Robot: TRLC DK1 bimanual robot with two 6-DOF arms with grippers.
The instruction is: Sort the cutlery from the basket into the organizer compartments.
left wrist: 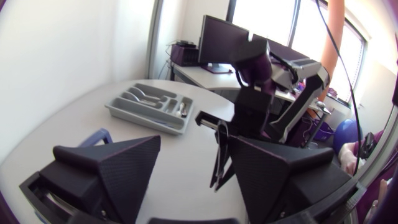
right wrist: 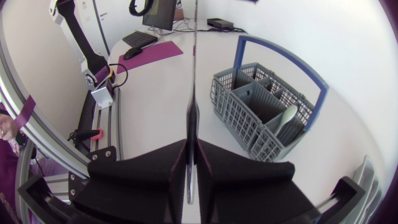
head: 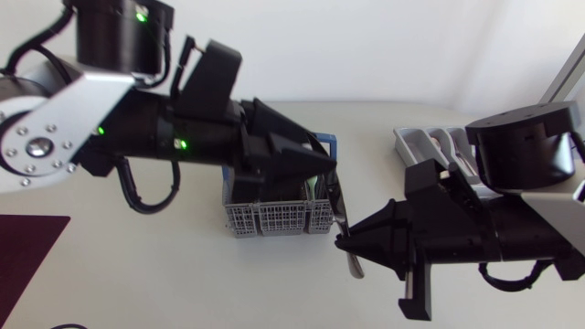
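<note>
The pale table fills the head view, its far edge running across the upper part of the frame. The left arm spans the upper left and the right arm the lower right. At centre stands the grey basket with its blue handle. The right wrist view shows one pale spoon upright in a compartment, and the other compartments I can see hold nothing. The organizer sits at the upper right, partly under the right arm, with cutlery lying in several slots. A dark red mat lies at the lower left edge. Bare table stretches along the bottom of the frame between mat and right arm. The left gripper hangs over the basket's right side, fingers spread wide with nothing between them. The right gripper, just right of the basket, is closed tight on a thin utensil, which sticks out past the fingertips.
</note>
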